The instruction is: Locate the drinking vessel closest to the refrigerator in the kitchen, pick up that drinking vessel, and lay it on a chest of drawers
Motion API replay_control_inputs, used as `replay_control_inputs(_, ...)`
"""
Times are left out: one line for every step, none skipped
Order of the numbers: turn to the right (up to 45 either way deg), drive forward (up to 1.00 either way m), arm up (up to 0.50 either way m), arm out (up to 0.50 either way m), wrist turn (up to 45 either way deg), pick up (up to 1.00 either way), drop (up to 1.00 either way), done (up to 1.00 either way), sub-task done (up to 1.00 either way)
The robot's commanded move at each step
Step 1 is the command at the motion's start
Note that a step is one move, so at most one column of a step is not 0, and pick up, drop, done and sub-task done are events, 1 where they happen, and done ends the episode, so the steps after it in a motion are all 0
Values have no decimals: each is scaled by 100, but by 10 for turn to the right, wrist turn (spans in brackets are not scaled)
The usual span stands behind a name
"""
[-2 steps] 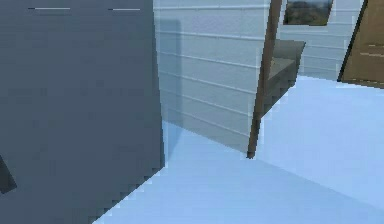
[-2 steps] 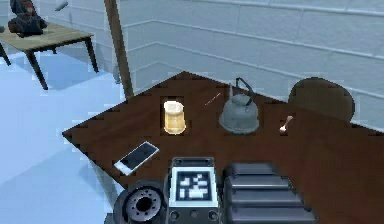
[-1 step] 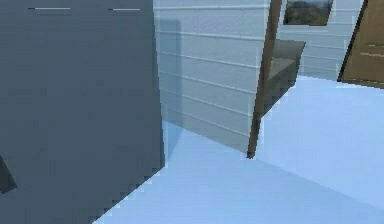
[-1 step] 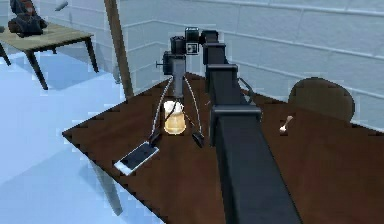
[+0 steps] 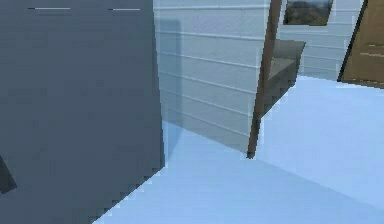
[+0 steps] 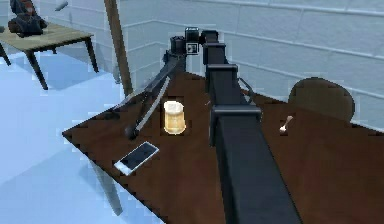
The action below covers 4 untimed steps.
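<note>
A pale yellow cup [image 6: 175, 117] stands upright on the dark brown table [image 6: 330, 170] in the arm side view. My arm [image 6: 235, 120] reaches out over this table, and its two white marker squares sit at the far end. From there the gripper [image 6: 128, 121] slants down toward the view's left, its thin fingers [image 6: 150, 98] ending low near the tabletop just left of the cup. I cannot tell whether the gripper holds anything or touches the cup.
A white phone [image 6: 137, 157] lies near the table's front corner, and a small pale utensil [image 6: 287, 124] lies right of the arm. A brown chair [image 6: 322, 97] stands behind the table. A second table [image 6: 60, 40] carries a dark bust [image 6: 25, 20]. In the forward view, a grey slab [image 5: 75, 100] stands close, with a panelled wall [image 5: 210, 70], a post [image 5: 262, 80] and a door [image 5: 365, 45].
</note>
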Motion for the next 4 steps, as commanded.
replay_control_inputs(0, 0, 0, 0, 450, 0, 0, 0, 0)
replay_control_inputs(0, 0, 0, 0, 450, 0, 0, 0, 0)
replay_control_inputs(0, 0, 0, 0, 300, 0, 0, 0, 0)
replay_control_inputs(0, 0, -26, 0, 0, 0, 0, 0, 0)
